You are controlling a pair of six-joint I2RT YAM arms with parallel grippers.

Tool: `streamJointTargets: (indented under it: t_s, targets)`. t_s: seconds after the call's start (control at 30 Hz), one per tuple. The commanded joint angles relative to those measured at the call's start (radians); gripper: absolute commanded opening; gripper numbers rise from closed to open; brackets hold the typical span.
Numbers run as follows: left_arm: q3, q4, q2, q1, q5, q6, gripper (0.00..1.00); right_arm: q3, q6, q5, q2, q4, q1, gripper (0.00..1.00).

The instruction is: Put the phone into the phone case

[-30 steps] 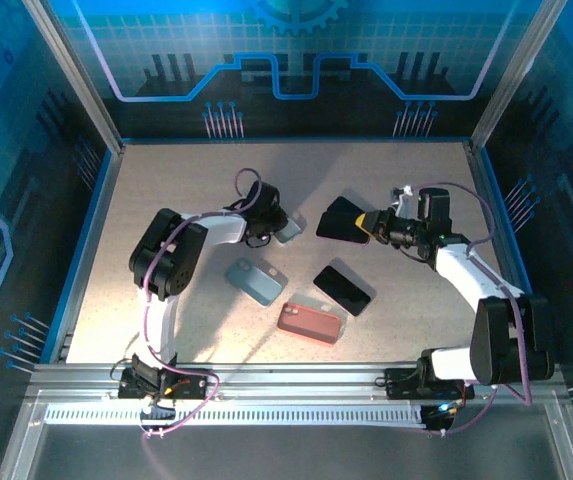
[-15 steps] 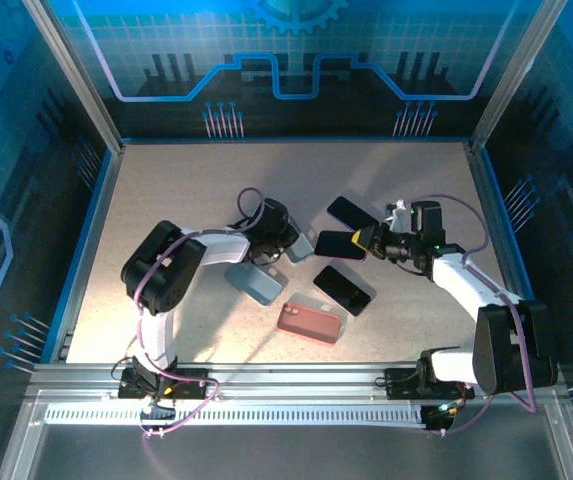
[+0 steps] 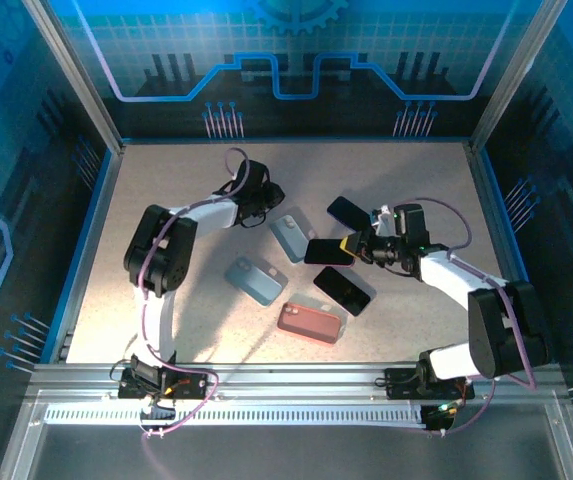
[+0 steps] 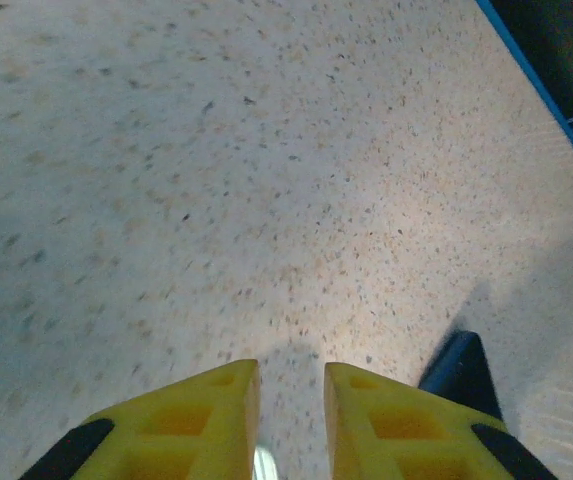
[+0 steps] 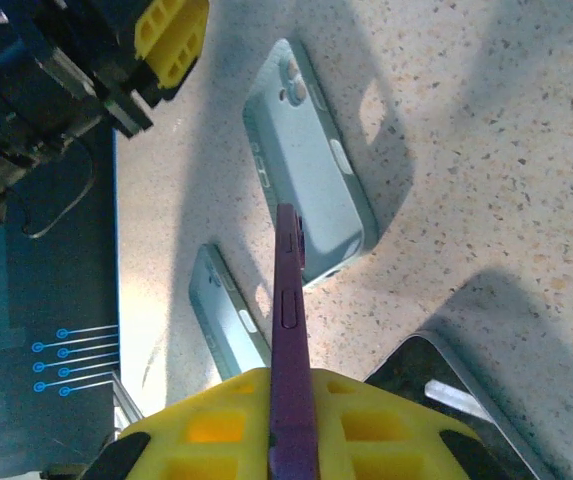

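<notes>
My right gripper (image 3: 349, 247) (image 5: 291, 375) is shut on a dark purple phone (image 3: 326, 250) (image 5: 288, 300), held on edge. The phone's free end hangs just right of a light blue-grey phone case (image 3: 291, 238) (image 5: 311, 190) that lies flat on the table. My left gripper (image 3: 269, 203) (image 4: 291, 368) stands behind and left of that case, apart from it. Its yellow fingers (image 4: 196, 420) show a narrow gap with bare table between them.
A second light blue case (image 3: 254, 281) (image 5: 228, 315) lies nearer the front, with a pink case (image 3: 309, 322) to its right. One black phone (image 3: 343, 289) (image 5: 466, 400) lies under my right gripper and another (image 3: 348, 212) behind it. Blue walls ring the speckled table (image 3: 166, 180).
My left gripper has let go of the blue-grey case and pulled back toward the rear left. My right gripper has carried the phone leftward, up to the case.
</notes>
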Motion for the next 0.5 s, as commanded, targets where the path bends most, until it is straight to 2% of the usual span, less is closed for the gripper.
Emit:
streamJointTargets:
  t_s: [0.0,0.23,0.47]
  targets:
    - [0.040,-0.056,0.062,-0.005,0.029,0.110,0.25,0.029,0.015,0.002,0.024,0.058,0.013,0.00]
    - [-0.040,-0.006,0.041,-0.006,0.037,0.107,0.25,0.088,-0.019,0.016,0.100,0.036,0.013,0.00]
    - [-0.210,0.098,-0.045,-0.005,0.035,0.055,0.25,0.175,-0.060,0.013,0.210,0.000,0.013,0.00]
